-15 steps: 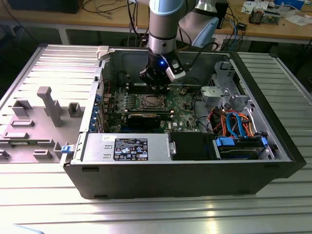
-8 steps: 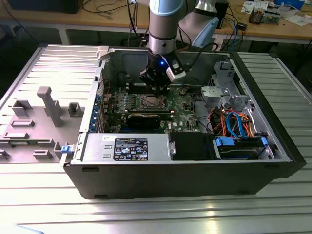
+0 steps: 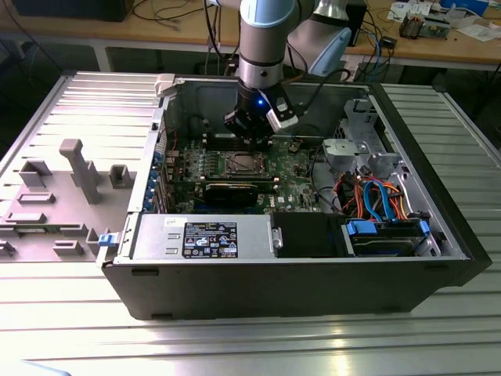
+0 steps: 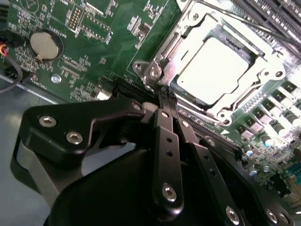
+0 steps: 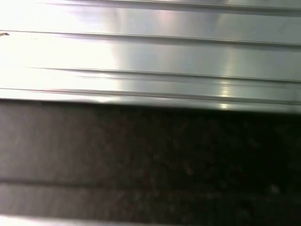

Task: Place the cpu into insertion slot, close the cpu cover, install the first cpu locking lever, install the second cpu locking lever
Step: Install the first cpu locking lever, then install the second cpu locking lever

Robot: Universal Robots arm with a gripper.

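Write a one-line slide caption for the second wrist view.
Shut gripper at the corner of the cover, which lies closed over the cpu on the green motherboard.

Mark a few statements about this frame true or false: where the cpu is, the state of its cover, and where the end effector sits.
1. The cpu sits in the insertion slot on the green motherboard. True.
2. The cpu cover is closed, its frame lying around the chip. True.
3. The end effector is spread wide open. False: its fingers are together, their tips at a corner of the socket.
4. The end effector is carrying the cpu above the case. False: it holds no chip; the cpu lies in the socket.
5. In the exterior view the arm reaches down into the open computer case. True.
6. A coin battery sits on the motherboard. True.
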